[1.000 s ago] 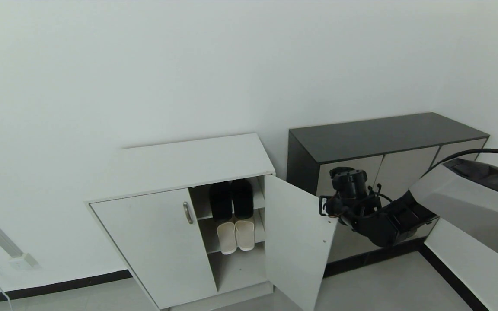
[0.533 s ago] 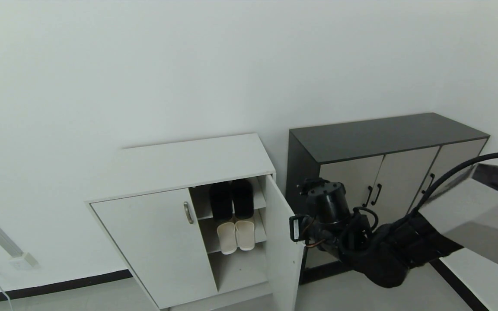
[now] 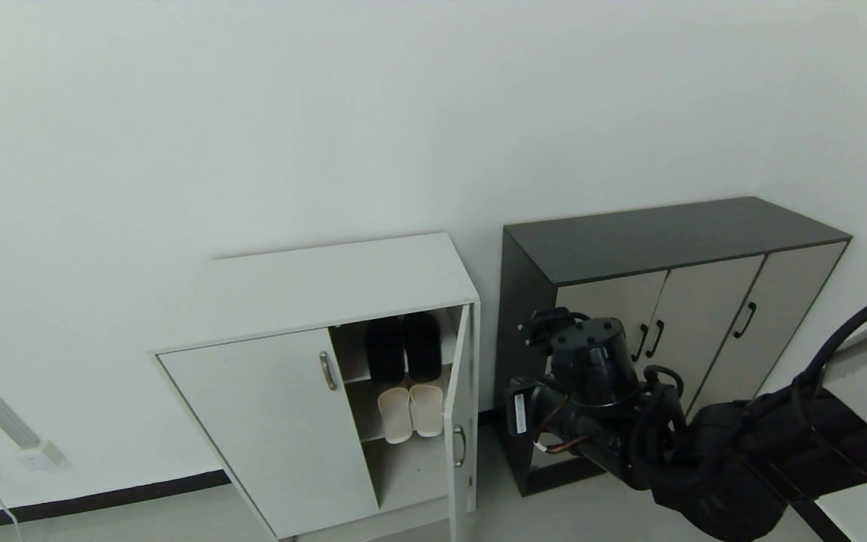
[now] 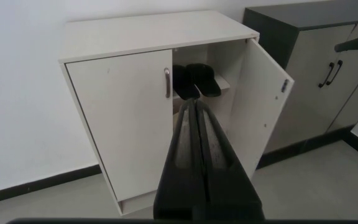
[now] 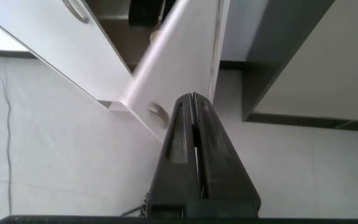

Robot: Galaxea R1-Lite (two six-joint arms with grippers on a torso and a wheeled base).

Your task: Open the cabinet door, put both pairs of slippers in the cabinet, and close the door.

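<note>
The white cabinet (image 3: 328, 278) stands against the wall with its left door (image 3: 268, 429) closed and its right door (image 3: 462, 406) swung out to about square with the cabinet front, so that the head view sees it almost edge-on. The door's long axis is upright, and its handle (image 3: 460, 446) sits on the outer face, turned away from the cabinet's opening. In the open half, the black slippers (image 3: 403, 346) lie side by side on the upper shelf and the white slippers (image 3: 409, 410) side by side on the shelf below. Both pairs have their long axes running front to back into the cabinet; which end is the toe is unclear. The right gripper (image 5: 193, 99) is just outside the open door's outer face, close to the handle, with its fingers pressed together and nothing between them; whether it touches the door is unclear. The left gripper (image 4: 194, 106) points at the cabinet's opening from in front, fingers likewise closed and empty. A dark cabinet (image 3: 667, 241) stands just beside the white cabinet.
</note>
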